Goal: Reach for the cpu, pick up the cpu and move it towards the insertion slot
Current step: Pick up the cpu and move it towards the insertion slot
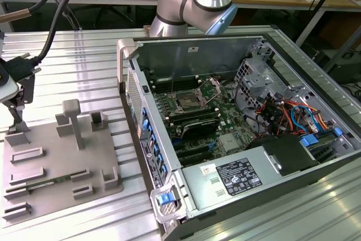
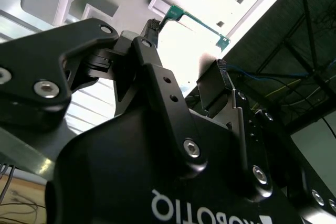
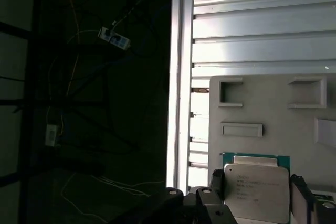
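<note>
1. The black metal two-fingered pincer (image 3: pixel 257 182) is narrowed to the chip's width. Its dark fingers (image 3: pixel 218 187) sit against two opposite edges of the cpu, gripping it.
2. The cpu (image 3: pixel 257 190) is a small flat square chip with a smooth silvery metal top and a thin green rim. In the first wrist view the frame edge cuts off part of it. It cannot be determined whether it rests on the tray or is raised off it.
3. In the second wrist view the pincer (image 2: pixel 186 44) is seen from behind its glossy black body, which hides much of the scene. The cpu (image 2: pixel 197 22) appears as a thin green edge between the fingertips, against glare.
4. The matt grey plastic tray (image 1: pixel 51 184) carries raised rectangular blocks and open frames. In the exterior view the pincer (image 1: pixel 17 118) stands low over its far-left corner.
5. The ribbed aluminium table (image 1: pixel 84 49) supports the tray.
6. The open grey steel computer case (image 1: pixel 128 60) lies on the exterior view's right. Inside it is the insertion slot (image 1: pixel 186 103), a square silver-framed socket with a dark centre, well apart from the pincer.
</note>
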`<action>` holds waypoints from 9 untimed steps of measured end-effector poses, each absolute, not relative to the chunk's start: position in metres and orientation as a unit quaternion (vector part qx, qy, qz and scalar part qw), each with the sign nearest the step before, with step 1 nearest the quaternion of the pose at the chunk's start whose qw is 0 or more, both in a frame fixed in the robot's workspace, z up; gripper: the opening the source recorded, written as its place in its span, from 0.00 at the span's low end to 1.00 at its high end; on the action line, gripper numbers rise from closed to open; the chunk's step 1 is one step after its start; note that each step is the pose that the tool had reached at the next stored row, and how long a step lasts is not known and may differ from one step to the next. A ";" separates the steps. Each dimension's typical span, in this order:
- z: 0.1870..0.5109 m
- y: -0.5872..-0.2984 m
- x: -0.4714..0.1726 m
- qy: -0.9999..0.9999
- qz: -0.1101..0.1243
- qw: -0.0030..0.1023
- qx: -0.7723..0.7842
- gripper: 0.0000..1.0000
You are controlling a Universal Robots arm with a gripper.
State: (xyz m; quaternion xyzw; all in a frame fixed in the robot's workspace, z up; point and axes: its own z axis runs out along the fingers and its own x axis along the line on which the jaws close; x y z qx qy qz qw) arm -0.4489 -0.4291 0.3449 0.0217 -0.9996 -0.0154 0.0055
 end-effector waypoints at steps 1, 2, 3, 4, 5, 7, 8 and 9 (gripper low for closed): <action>0.346 -0.429 -0.449 -1.000 -0.015 0.005 0.022 0.55; 0.348 -0.429 -0.449 -1.000 -0.015 0.005 0.022 0.55; 0.349 -0.429 -0.449 -1.000 -0.015 0.005 0.022 0.55; 0.350 -0.429 -0.449 -1.000 -0.015 0.005 0.022 0.55; 0.351 -0.429 -0.449 -1.000 -0.015 0.005 0.022 0.55; 0.352 -0.429 -0.449 -1.000 -0.015 0.005 0.022 0.55; 0.353 -0.429 -0.449 -1.000 -0.015 0.005 0.022 0.55; 0.353 -0.429 -0.449 -1.000 -0.015 0.005 0.022 0.55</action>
